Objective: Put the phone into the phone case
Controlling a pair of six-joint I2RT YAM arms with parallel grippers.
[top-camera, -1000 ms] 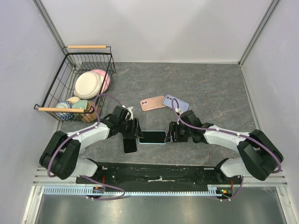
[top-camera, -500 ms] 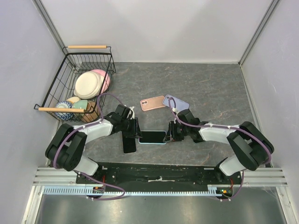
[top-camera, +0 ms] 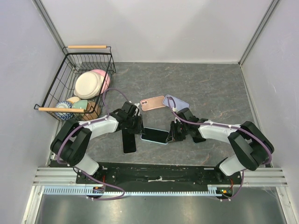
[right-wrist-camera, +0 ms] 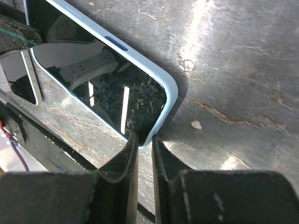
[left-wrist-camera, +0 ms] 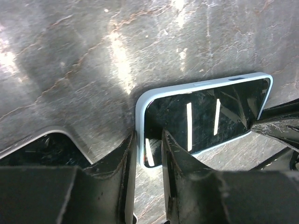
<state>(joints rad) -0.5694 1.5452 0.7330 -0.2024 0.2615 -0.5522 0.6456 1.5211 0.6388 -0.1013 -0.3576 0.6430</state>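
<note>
Phone (top-camera: pixel 155 135), dark screen up and framed by the pale-blue phone case (left-wrist-camera: pixel 140 105), lies on the desk (top-camera: pixel 210 88) between both arms; left gripper (left-wrist-camera: pixel 145 154) jaws pinch the case rim at one end, right gripper (right-wrist-camera: pixel 144 142) jaws pinch the opposite corner.

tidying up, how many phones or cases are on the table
5: a blue-cased phone between the left gripper and right gripper, a dark phone beside it, another partly under the right arm, a pink one and a lavender one behind. Some may be hidden.
</note>
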